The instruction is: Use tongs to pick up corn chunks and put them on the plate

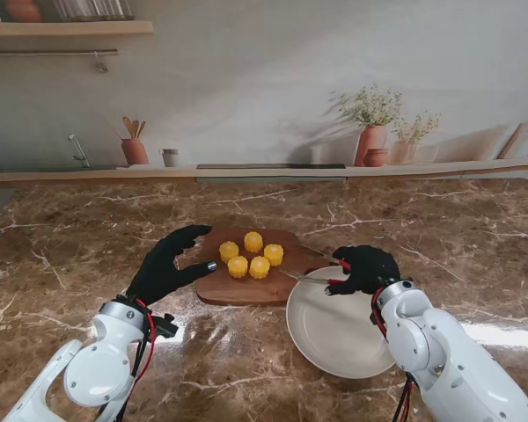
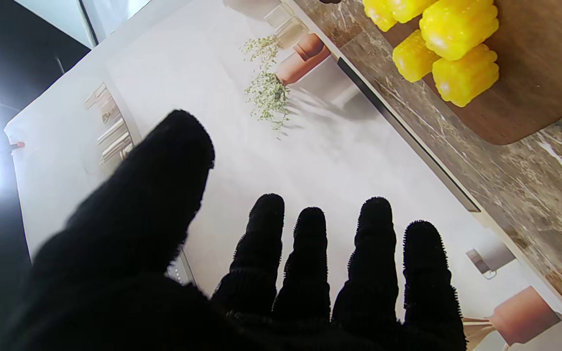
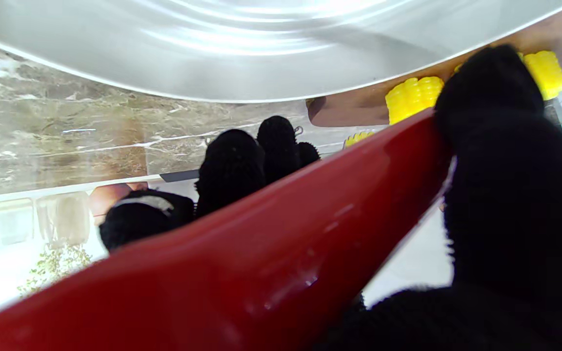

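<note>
Several yellow corn chunks [image 1: 251, 254] sit in a cluster on a wooden cutting board [image 1: 238, 288] at the table's middle. The same corn chunks [image 2: 456, 46] show in the left wrist view. A white plate [image 1: 330, 338] lies to the board's right, nearer to me, with nothing on it. My right hand [image 1: 363, 268] is shut on red-handled tongs [image 1: 310, 277], whose metal tips reach over the board's right edge beside the corn. The red tongs handle [image 3: 271, 253] fills the right wrist view. My left hand [image 1: 169, 264] is open, fingers spread, at the board's left edge.
A ledge along the far edge of the marble table [image 1: 88, 237] carries terracotta pots with plants [image 1: 374, 132] on the right and a utensil pot [image 1: 134, 145] with a small cup on the left.
</note>
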Tool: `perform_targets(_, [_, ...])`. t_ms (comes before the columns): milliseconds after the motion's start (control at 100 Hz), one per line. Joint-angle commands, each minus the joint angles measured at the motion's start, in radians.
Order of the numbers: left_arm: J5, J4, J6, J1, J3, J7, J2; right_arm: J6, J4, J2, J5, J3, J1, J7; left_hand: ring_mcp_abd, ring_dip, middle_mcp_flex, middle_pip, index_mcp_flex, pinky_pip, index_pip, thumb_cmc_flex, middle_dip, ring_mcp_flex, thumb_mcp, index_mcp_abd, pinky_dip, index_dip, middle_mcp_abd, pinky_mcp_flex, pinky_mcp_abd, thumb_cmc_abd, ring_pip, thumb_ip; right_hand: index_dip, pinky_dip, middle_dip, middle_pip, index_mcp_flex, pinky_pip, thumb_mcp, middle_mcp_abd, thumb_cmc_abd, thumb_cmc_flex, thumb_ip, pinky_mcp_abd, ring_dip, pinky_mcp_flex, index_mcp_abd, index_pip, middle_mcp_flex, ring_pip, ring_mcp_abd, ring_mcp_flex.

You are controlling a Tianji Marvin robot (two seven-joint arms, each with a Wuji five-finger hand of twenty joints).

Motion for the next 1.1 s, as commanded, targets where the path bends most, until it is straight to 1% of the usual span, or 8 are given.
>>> perform_targets(0, [0.005,-0.009,-0.005,0.019,-0.003,-0.005,0.007,0.015,0.0,0.005,-0.002,-0.004,0.012,0.02,-0.06,-0.014,0.014,-0.023,0.025,-0.032,-0.006,-0.037,-0.014,-0.002,-0.029,-0.02,-0.017,-0.003,-0.04,-0.021,-0.039,0.018,-0.033,0.024,0.016,0.039,0.011,0.015,-0.011,0.114,0.033,-0.03,0.058,0.038,-0.006,-0.097,0.019,0.038,-0.089,0.008,-0.019,0.045,-0.058,0.034])
perform_targets(170, [0.01,-0.016,-0.007,0.037,-0.012,-0.015,0.01,0.019,0.019,0.007,0.025,-0.017,0.054,0.061,-0.061,-0.018,0.013,-0.025,0.025,-0.035,-0.01,-0.036,-0.014,-0.004,-0.04,-0.02,-0.018,-0.003,-0.04,-0.023,-0.044,0.023,-0.036,0.024,0.017,0.047,0.011,0.014,-0.01,0.122,0.031,-0.026,0.062,0.039,-0.003,-0.103,0.022,0.045,-0.085,0.007,-0.023,0.047,-0.057,0.036])
perform_targets(330, [0.017,-0.019,0.003,0.043,-0.016,-0.02,0.012,0.005,0.035,0.02,0.038,-0.032,0.108,0.164,-0.062,-0.022,0.012,-0.027,0.027,-0.039,-0.012,-0.032,-0.015,-0.009,-0.05,-0.022,-0.018,-0.002,-0.041,-0.028,-0.047,0.027,-0.039,0.025,0.016,0.053,0.009,0.011,-0.016,0.124,0.026,-0.023,0.074,0.023,-0.003,-0.107,0.024,0.045,-0.08,0.002,-0.029,0.047,-0.058,0.034])
perform_targets(420, [0.016,-0.023,0.007,0.046,-0.016,-0.02,0.012,0.003,0.053,0.024,0.048,-0.051,0.143,0.2,-0.065,-0.023,0.013,-0.026,0.028,-0.039,-0.012,-0.028,-0.014,-0.01,-0.053,-0.02,-0.016,-0.001,-0.041,-0.03,-0.049,0.027,-0.039,0.026,0.015,0.056,0.009,0.011,-0.015,0.127,0.025,-0.023,0.076,0.023,-0.001,-0.11,0.026,0.048,-0.079,0.001,-0.028,0.05,-0.057,0.035])
perform_targets(680, [0.017,-0.015,0.001,0.04,-0.018,-0.031,0.014,0.03,0.107,0.025,0.089,-0.119,0.228,0.24,-0.067,-0.025,0.014,-0.026,0.03,-0.044,-0.011,-0.027,-0.013,-0.015,-0.058,-0.022,-0.014,0.002,-0.04,-0.035,-0.059,0.027,-0.041,0.028,0.013,0.065,0.008,0.009,-0.024,0.133,0.022,-0.02,0.081,0.015,0.001,-0.117,0.029,0.052,-0.072,-0.006,-0.038,0.053,-0.059,0.036])
perform_targets(850, [0.015,-0.014,-0.003,0.041,-0.025,-0.034,0.015,0.047,0.143,0.028,0.09,-0.171,0.283,0.27,-0.067,-0.026,0.014,-0.025,0.032,-0.047,-0.008,-0.027,-0.013,-0.018,-0.057,-0.023,-0.012,0.004,-0.041,-0.037,-0.063,0.025,-0.041,0.028,0.011,0.071,0.008,0.009,-0.031,0.138,0.019,-0.021,0.085,0.01,0.002,-0.125,0.031,0.058,-0.071,-0.012,-0.044,0.055,-0.064,0.036])
perform_targets(1090, [0.018,-0.008,-0.009,0.049,-0.031,-0.031,0.015,0.058,0.187,0.026,0.11,-0.231,0.343,0.277,-0.069,-0.027,0.014,-0.027,0.033,-0.052,-0.008,-0.029,-0.013,-0.019,-0.056,-0.024,-0.01,0.005,-0.042,-0.041,-0.067,0.028,-0.042,0.028,0.015,0.079,0.012,0.021,-0.005,0.146,0.025,-0.027,0.081,0.022,0.003,-0.124,0.033,0.065,-0.088,0.001,-0.023,0.062,-0.063,0.045])
